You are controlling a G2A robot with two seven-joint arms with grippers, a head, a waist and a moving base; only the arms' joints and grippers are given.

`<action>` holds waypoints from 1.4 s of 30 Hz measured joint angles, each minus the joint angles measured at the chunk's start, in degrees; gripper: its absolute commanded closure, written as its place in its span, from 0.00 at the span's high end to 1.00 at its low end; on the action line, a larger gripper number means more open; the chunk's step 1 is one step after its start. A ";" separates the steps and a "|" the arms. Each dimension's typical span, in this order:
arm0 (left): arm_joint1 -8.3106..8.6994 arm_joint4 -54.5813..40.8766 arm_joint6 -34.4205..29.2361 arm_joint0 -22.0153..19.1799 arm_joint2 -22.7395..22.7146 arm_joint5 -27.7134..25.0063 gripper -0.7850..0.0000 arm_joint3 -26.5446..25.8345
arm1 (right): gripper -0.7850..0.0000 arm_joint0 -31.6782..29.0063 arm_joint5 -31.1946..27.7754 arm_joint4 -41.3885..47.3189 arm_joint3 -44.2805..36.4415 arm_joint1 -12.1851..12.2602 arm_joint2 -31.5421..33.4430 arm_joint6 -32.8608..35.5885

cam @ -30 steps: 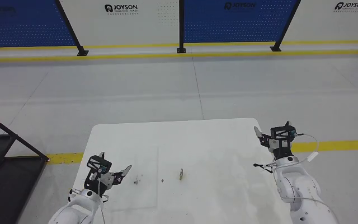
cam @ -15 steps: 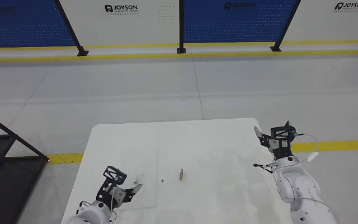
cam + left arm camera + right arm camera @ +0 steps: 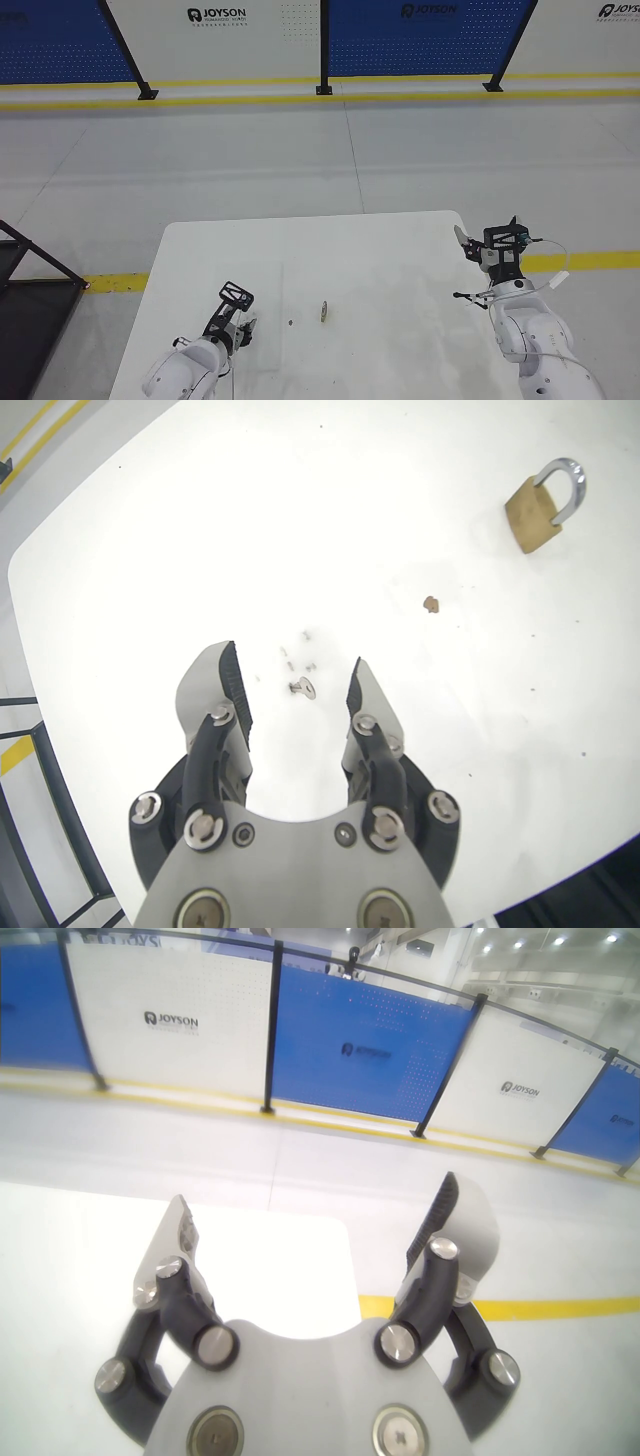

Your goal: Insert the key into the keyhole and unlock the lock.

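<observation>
The left claw (image 3: 292, 655) is open wide and holds nothing; the small key (image 3: 303, 688) lies on the white table (image 3: 150, 550) below the gap between its fingers; the arm leans down over the table's left part; the lock (image 3: 537, 512) lies well apart, bare table between; the right claw (image 3: 312, 1188), open too, hangs by the right edge.

One key (image 3: 303, 688), one brass padlock (image 3: 535, 517), one small brown scrap (image 3: 430, 604), one white tabletop (image 3: 200, 550), two claws, left claw (image 3: 292, 657), right claw (image 3: 314, 1188).
</observation>
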 measured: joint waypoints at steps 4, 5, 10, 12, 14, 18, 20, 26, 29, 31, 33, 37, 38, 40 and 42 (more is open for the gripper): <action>-0.16 1.28 -1.71 -1.49 1.72 0.51 0.55 1.23 | 1.00 0.00 0.00 0.00 0.00 0.00 0.00 0.00; -0.18 1.57 -1.89 -1.70 1.98 0.61 0.55 1.47 | 1.00 0.00 0.00 0.00 0.00 0.00 0.00 0.00; -0.36 2.98 -3.10 -2.93 3.62 1.12 0.49 3.34 | 1.00 0.00 0.00 0.00 0.00 0.00 0.00 0.00; -0.42 3.21 -3.31 -3.27 4.15 1.24 0.49 3.93 | 1.00 0.00 0.00 0.00 0.00 0.00 0.00 0.00; -0.45 3.82 -3.61 -3.55 4.61 1.27 0.49 4.50 | 1.00 0.00 0.00 0.00 0.00 0.00 0.00 0.00; -0.57 4.31 -3.65 -4.13 5.27 1.82 0.47 5.57 | 1.00 0.00 0.00 0.00 0.00 0.00 0.00 0.00; -0.64 4.42 -3.65 -4.50 5.63 2.16 0.47 6.09 | 1.00 0.00 0.00 0.00 0.00 0.00 0.00 0.00; -0.76 5.12 -3.81 -4.76 6.24 3.03 0.44 6.76 | 1.00 0.00 0.00 0.00 0.00 0.00 0.00 0.00; -0.79 5.24 -3.82 -4.78 6.28 3.22 0.43 7.00 | 1.00 0.00 0.00 0.00 0.00 0.00 0.00 0.00; -0.80 5.13 -3.64 -4.77 6.21 3.34 0.43 7.14 | 1.00 0.00 0.00 0.00 0.00 0.00 0.00 0.00; -0.81 4.98 -3.56 -4.75 6.16 3.36 0.41 7.25 | 1.00 0.00 0.00 0.00 0.00 0.00 0.00 0.00; -0.84 4.88 -3.56 -4.74 6.11 3.51 0.31 7.51 | 1.00 0.00 0.00 0.00 0.00 0.00 0.00 0.00; -0.85 4.93 -3.56 -4.74 6.11 3.60 0.30 7.54 | 1.00 0.00 0.00 0.00 0.00 0.00 0.00 0.00; -0.89 4.80 -3.51 -4.69 6.11 3.92 0.28 7.55 | 1.00 0.00 0.00 0.00 0.00 0.00 0.00 0.00; -0.90 4.73 -3.41 -4.65 6.03 4.16 0.26 7.56 | 1.00 0.00 0.00 0.00 0.00 0.00 0.00 0.00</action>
